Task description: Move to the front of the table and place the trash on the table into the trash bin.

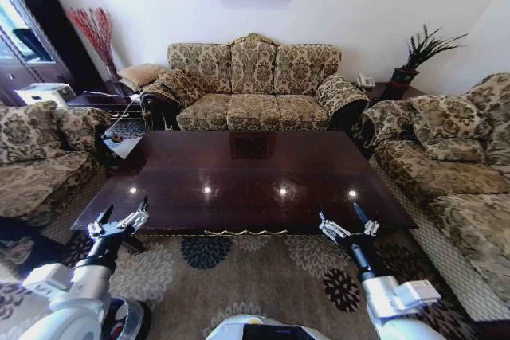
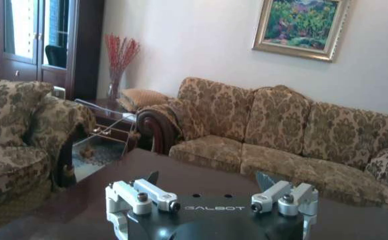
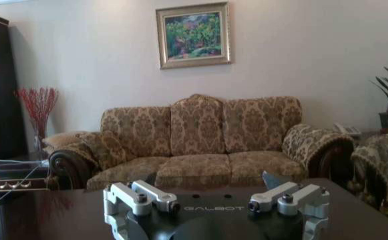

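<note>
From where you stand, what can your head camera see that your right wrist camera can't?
The head view takes in the patterned rug, the side sofas, such as the right one, and both open hands, the left hand and the right hand, held at the near edge of the table. The right wrist view looks low across the tabletop and sees the whole framed painting, which the head view cuts off. Both share the table, the middle sofa, the red twigs and the potted plant.
</note>
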`<state>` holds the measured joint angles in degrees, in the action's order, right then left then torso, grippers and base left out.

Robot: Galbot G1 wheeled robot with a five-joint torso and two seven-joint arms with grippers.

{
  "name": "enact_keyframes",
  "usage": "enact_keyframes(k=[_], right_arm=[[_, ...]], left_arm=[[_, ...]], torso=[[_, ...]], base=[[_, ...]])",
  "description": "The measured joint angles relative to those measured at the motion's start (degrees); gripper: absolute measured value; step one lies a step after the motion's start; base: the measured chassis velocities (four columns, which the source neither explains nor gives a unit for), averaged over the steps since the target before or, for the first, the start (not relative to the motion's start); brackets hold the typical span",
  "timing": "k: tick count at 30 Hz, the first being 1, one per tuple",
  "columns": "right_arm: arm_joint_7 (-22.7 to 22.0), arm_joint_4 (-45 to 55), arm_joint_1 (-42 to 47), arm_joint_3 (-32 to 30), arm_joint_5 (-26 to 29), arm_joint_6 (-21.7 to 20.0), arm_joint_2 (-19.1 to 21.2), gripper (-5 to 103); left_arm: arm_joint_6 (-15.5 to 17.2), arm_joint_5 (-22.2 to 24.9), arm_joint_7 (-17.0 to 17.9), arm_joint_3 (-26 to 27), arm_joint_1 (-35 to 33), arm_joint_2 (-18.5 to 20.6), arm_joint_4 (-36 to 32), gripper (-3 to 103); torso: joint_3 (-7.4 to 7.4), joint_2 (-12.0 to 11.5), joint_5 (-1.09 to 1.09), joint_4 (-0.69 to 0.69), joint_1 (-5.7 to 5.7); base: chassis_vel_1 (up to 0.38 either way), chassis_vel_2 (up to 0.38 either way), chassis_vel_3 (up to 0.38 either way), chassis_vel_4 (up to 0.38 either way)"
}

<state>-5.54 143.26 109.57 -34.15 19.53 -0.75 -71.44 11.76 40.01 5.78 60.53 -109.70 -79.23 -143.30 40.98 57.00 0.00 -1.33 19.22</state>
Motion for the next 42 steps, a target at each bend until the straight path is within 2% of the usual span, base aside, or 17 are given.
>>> enact_keyframes(k=[42], right_arm=[[0.0, 0.0, 0.0, -0.1, 0.1, 0.1, 0.0, 100]], left_arm=[[-0.1, -0.1, -0.1, 0.0, 0.0, 0.0, 0.1, 99]], torso=[[0.0, 0.0, 0.0, 0.0, 0.0]], base=[[0.0, 0.0, 0.0, 0.0]])
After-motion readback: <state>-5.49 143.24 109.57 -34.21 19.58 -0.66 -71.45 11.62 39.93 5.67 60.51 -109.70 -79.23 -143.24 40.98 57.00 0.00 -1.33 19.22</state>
